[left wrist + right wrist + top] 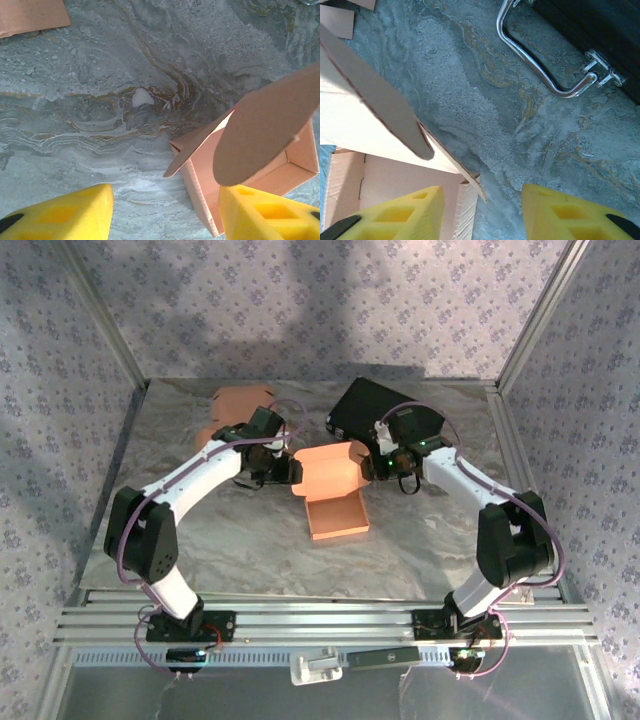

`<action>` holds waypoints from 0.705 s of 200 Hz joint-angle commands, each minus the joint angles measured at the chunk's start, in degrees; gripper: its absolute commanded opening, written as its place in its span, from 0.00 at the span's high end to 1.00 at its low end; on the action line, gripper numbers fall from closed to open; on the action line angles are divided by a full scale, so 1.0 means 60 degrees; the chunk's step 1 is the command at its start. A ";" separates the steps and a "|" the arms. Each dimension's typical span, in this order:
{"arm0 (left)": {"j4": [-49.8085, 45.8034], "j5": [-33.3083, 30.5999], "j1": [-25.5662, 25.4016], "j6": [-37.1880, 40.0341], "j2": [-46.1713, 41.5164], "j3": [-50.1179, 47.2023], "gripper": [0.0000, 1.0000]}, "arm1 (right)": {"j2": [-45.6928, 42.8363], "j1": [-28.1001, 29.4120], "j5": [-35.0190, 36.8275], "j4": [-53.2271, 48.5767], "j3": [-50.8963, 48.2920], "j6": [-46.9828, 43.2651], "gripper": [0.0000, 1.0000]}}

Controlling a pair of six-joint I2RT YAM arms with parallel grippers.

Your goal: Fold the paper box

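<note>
Top view: paper box point(335, 505) sits on tabletop point(250, 550) between left gripper point(290, 472) and right gripper point(378, 468), one at each side of its raised back panel, probably placed to push the side flaps in. Tray is open and empty. Black case point(385, 415) beyond right gripper is shut, contents unknown

Left wrist: left gripper parted, holding nothing; box by its right finger, rounded flap point(265, 130) overhanging

Right wrist: right gripper parted, empty; box corner pokes between its fingers, nearer the left one

Salmon-orange box point(336, 518) on a grey marbled table point(240, 550); black case point(362, 405) at one o'clock; lilac floral walls point(300, 300); yellow fingers point(65, 215).
</note>
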 commanded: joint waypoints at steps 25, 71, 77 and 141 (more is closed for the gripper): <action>0.0038 0.0142 -0.0236 -0.0121 0.0338 0.0400 0.52 | 0.0232 0.0194 -0.0148 -0.0212 0.0646 -0.0195 0.64; 0.0154 -0.0041 -0.0396 -0.0338 0.0462 0.0432 0.62 | 0.0263 0.0384 0.0024 -0.0248 0.0669 -0.0147 0.75; 0.0183 -0.0045 -0.0426 -0.0362 0.0480 0.0421 0.64 | 0.0270 0.0405 0.0080 -0.0254 0.0664 -0.0121 0.76; 0.0320 -0.0344 -0.0611 -0.0721 0.0541 0.0475 0.87 | 0.0105 0.0751 0.0557 -0.0337 0.0610 0.0050 0.88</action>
